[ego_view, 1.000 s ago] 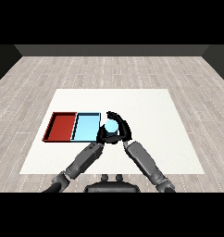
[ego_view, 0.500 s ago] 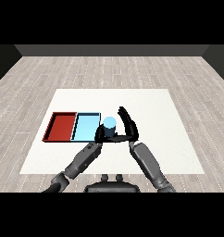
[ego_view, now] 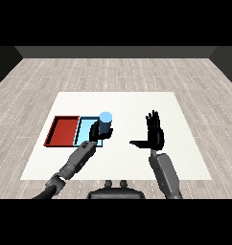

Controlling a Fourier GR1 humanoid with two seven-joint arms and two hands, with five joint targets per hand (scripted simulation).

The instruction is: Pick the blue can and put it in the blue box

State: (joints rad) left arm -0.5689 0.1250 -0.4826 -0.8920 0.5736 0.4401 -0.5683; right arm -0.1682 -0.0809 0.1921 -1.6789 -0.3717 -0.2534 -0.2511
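Note:
The blue can [ego_view: 106,120] stands upright at the right edge of the light blue tray [ego_view: 84,132]; whether it rests on the tray or hangs just above it I cannot tell. My left hand [ego_view: 96,132] is curled round the can's lower left side. Well to the right of the can, my right hand [ego_view: 155,133] is open, its fingers straight and pointing up, its thumb stretched left, and it holds nothing. The red tray [ego_view: 65,130] adjoins the blue tray on its left.
The white table [ego_view: 137,105] stretches out around the trays, with its right edge beyond my right hand. Both grey forearms come in from the lower part of the view.
My right hand has let go of the can and swung away to the right, opening flat. The left hand has kept the can and carried it a little left, to the blue tray's edge.

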